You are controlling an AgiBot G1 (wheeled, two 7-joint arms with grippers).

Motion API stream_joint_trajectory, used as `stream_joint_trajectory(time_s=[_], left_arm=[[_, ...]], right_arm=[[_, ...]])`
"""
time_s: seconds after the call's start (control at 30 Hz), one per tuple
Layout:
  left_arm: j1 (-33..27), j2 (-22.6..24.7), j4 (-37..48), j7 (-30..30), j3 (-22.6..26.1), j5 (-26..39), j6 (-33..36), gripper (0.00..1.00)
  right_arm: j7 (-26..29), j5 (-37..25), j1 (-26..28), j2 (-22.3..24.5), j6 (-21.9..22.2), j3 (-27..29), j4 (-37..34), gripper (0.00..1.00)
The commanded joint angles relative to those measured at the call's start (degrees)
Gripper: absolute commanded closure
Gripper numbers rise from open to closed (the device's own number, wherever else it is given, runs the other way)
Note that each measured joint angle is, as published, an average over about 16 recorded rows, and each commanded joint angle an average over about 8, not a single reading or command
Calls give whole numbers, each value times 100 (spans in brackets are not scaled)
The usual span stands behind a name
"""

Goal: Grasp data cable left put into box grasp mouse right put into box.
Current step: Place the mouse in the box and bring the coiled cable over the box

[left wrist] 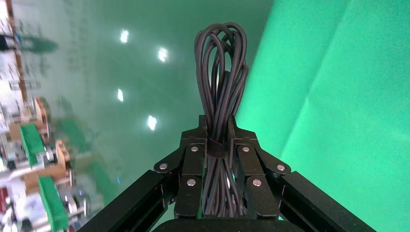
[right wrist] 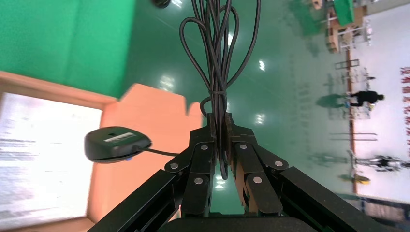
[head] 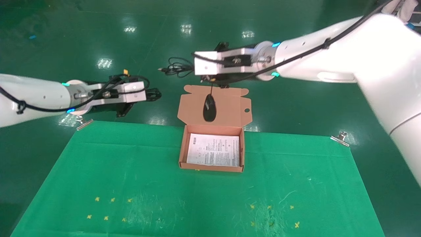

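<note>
The right gripper (head: 210, 78), upper centre of the head view, is clamped on the mouse's bundled cord (right wrist: 218, 72), so the mouse (head: 209, 107) dangles over the raised lid of the box (head: 182, 148). At left, the left gripper (head: 149, 94) is clamped around the data cable (left wrist: 220, 82), beyond the green table (head: 131, 184).

printed sheet (head: 213, 150) in box (head: 183, 148), print too small to read
</note>
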Motion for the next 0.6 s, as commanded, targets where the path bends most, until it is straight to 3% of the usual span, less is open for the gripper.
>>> stream_joint_trajectory(time_s=[0.03, 0.33, 0.6], left_arm=[[58, -81, -108, -185, 22, 162, 81, 100], [172, -333, -585, -975, 81, 811, 627, 100], [217, -364, -762, -1135, 83, 916, 706, 100]], right_arm=[[64, 105, -101, -18, 45, -159, 68, 100], [227, 675, -341, -44, 551, -995, 51, 100], [330, 1117, -549, -59, 812, -1448, 62, 100]])
